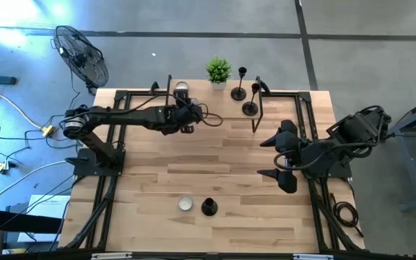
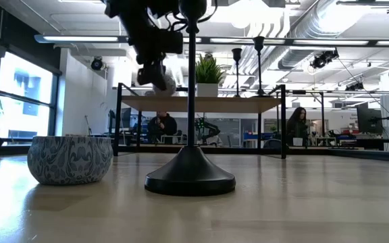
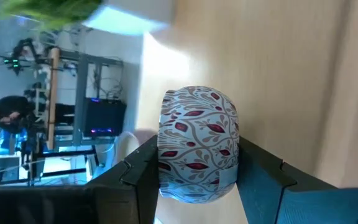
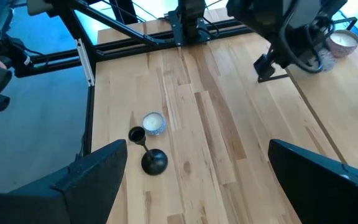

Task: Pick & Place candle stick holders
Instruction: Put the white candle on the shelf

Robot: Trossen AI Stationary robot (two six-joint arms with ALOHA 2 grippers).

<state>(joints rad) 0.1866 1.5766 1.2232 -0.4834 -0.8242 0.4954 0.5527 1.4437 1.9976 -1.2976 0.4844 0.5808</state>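
One black candlestick holder [image 1: 208, 207] stands on its round base near the table's front edge, beside a small patterned bowl [image 1: 185, 204]; in the low view the holder [image 2: 190, 177] is close up. Two more holders [image 1: 239, 92] [image 1: 250, 107] stand at the far edge by a black frame. My left gripper [image 1: 184, 101] is at the far edge, shut on a second patterned bowl [image 3: 197, 146]. My right gripper [image 1: 284, 155] hovers open and empty over the table's right side, far from all the holders. My left gripper pinches the patterned bowl between its two fingers, one on each of two opposite sides of its wall [image 3: 166, 168]. The fingers slant down toward the table's far edge. In the low view the bowl [image 2: 161, 82] hangs clear above the table.
A potted plant [image 1: 219, 70] stands at the far edge next to the two holders. A black frame [image 1: 258, 108] with a raised wooden shelf [image 2: 201, 102] runs along the far side. People sit in the room behind. Bare wood lies in the table's middle.
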